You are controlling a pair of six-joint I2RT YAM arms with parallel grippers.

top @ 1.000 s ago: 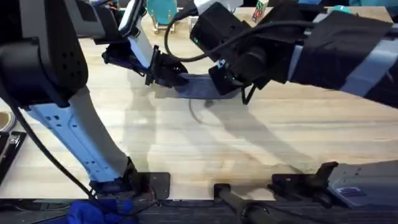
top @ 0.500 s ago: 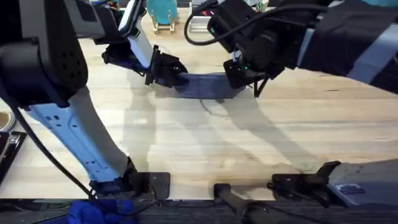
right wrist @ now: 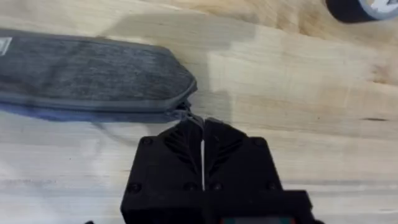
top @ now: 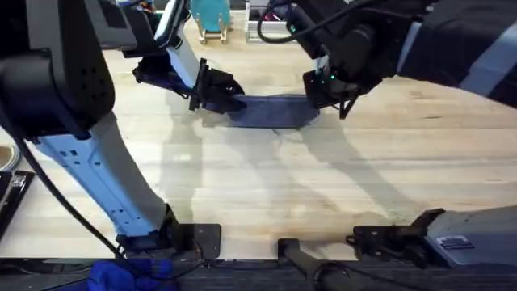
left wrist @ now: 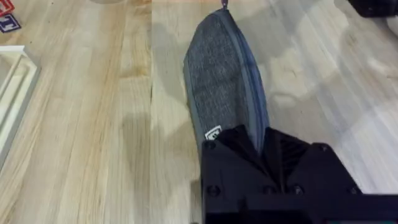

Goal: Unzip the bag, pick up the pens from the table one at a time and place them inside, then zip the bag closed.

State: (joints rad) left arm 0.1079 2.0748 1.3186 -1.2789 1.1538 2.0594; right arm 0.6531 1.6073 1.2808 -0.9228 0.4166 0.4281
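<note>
Blue-grey bag (top: 271,111) held above the table (top: 266,186), stretched between two grippers: left gripper (top: 230,99) clamped on one end, right gripper (right wrist: 202,134) pinched shut on the zipper pull at the other end.

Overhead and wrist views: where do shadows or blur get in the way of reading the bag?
Overhead: the arms loom dark and soft-edged, and their broad shadows fall on the table in front of the bag. Left wrist: the bag's weave reads sharp, with a shadow beside it. Right wrist: the shut fingers are crisp, and a soft shadow lies past the bag's end.
</note>
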